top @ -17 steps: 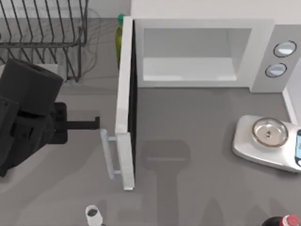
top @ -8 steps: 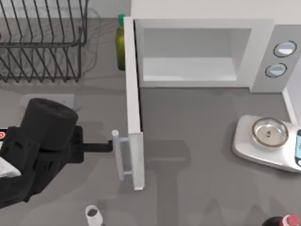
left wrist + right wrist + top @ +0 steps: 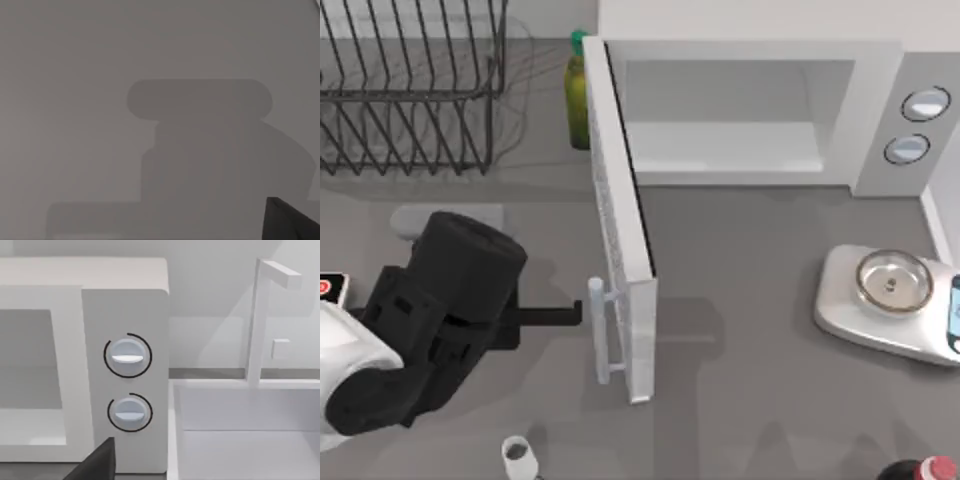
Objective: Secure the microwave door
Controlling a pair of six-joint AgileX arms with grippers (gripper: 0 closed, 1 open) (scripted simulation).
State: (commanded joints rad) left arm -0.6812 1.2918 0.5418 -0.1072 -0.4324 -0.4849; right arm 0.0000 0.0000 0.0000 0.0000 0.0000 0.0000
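Overhead, grey table (image 3: 750, 330) bears microwave (image 3: 750, 110), its microwave door (image 3: 620, 230) ajar.

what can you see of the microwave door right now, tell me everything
The microwave door is a flat white panel with a dark inner face, standing upright and hinged at the left front corner of the microwave. It is open, swung out toward the front of the table and angled slightly rightward, leaving the pale cavity exposed. A pale vertical bar handle sits on its outer face near the free edge. The left gripper reaches in from the left, its tip at that handle.
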